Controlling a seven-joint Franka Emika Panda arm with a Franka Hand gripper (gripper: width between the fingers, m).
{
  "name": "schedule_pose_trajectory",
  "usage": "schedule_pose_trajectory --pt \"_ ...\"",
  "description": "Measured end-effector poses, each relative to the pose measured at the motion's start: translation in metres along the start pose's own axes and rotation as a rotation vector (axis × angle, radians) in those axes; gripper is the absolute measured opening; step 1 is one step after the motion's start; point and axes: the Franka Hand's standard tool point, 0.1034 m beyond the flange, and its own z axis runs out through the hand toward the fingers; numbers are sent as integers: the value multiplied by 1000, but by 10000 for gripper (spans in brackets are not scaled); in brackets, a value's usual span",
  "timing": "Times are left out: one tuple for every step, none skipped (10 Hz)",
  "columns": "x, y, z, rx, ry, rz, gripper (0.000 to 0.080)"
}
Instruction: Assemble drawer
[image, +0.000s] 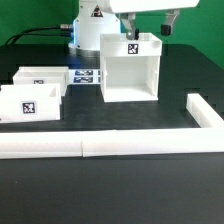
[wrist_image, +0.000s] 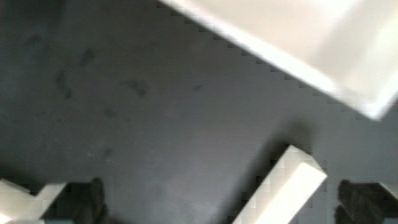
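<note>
My pincer (image: 150, 28) hangs up high at the back of the table (image: 120, 190), and it is spread wide with nothing in it. In the wrist view I see its two fingers (wrist_image: 297, 185) far apart, with dark table and a white bar between them (wrist_image: 169, 195). A white edge of the housing (wrist_image: 302, 35) shows in one corner of that view.

In the exterior view the pincer is just above the back of the housing (image: 130, 70) and is not touching it. The housing is the big white box of the drawer. It stands upright on the table, its open side faces the camera, and it has a black-and-white tag (image: 131, 50) on its top front edge.

To the exterior view's left of the housing lies the flat marker board (image: 86, 77). Further left are the two small trays, well apart from the pincer. The back tray (image: 42, 76) has its open top up. The front tray (image: 30, 103) shows a tag on its side. I cannot tell if the two trays touch.

A long white L-shaped bar (image: 100, 147) lies across the front of the table and turns back at the exterior view's right
</note>
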Motion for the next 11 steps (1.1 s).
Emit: schedule_pose_trajectory --pt "-1 1 -5 -5 7 -13 650" --pt "-1 1 -2 -3 4 -12 650" --pt "-1 1 -1 -1 2 -12 650" --pt "-1 1 -1 -1 2 -12 650" --pt "-2 0 -1 -1 2 -9 650" --pt "-11 -5 -5 -10 17 131 650" --pt "-26 -16 -8 -15 6 228 650" --pt "-32 -28 -8 -21 -18 309 650" --pt "-35 -35 -6 -9 -28 351 650" --pt "-41 -38 -3 9 -36 382 650" --pt "-39 -36 -3 8 -34 379 650"
